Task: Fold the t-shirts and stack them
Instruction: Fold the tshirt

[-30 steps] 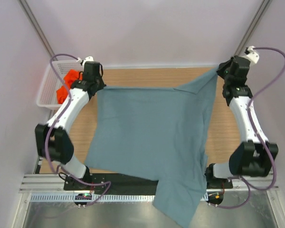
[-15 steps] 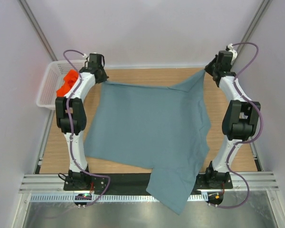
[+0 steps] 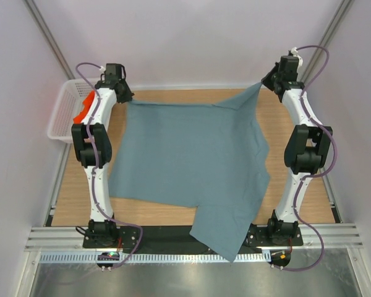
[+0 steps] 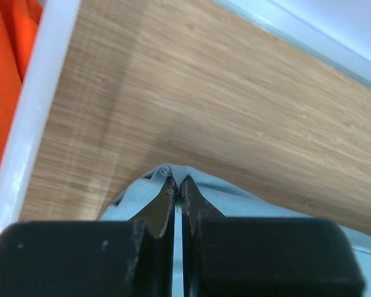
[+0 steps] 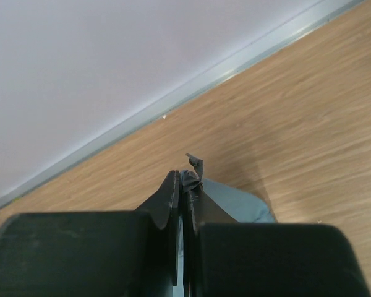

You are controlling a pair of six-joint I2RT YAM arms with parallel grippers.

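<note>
**At the far edge of the table (image 3: pixel 290 124): laying the grey-blue shirt (image 3: pixel 191 154) out flat**

At the back of the table both arms reach far forward, and each holds one far corner of the grey-blue shirt. The left gripper (image 4: pixel 178 185) is closed almost completely, with only a thin layer of cloth between its fingers. The right gripper (image 5: pixel 184 182) is closed in the same way, and a small tuft of fabric stands out above its tips. The shirt covers most of the table, but it does not lie straight. Its near part hangs over the front edge between the two arm bases, and a diagonal fold runs in the cloth near the right corner. The orange shirt (image 3: pixel 86 110) lies in the basket (image 3: pixel 60 117) at the left.

The step, in my judgement, is to spread the shirt before the first fold. To do it well, the two grippers should pull a little apart, so that the far hem becomes tight and the diagonal fold disappears. Then they should lower both corners together, at equal height, and open only when the cloth touches the wood. If one side releases first, the hem will probably settle crooked. The hanging part needs attention too, because its weight can drag the shirt toward the front.
</note>
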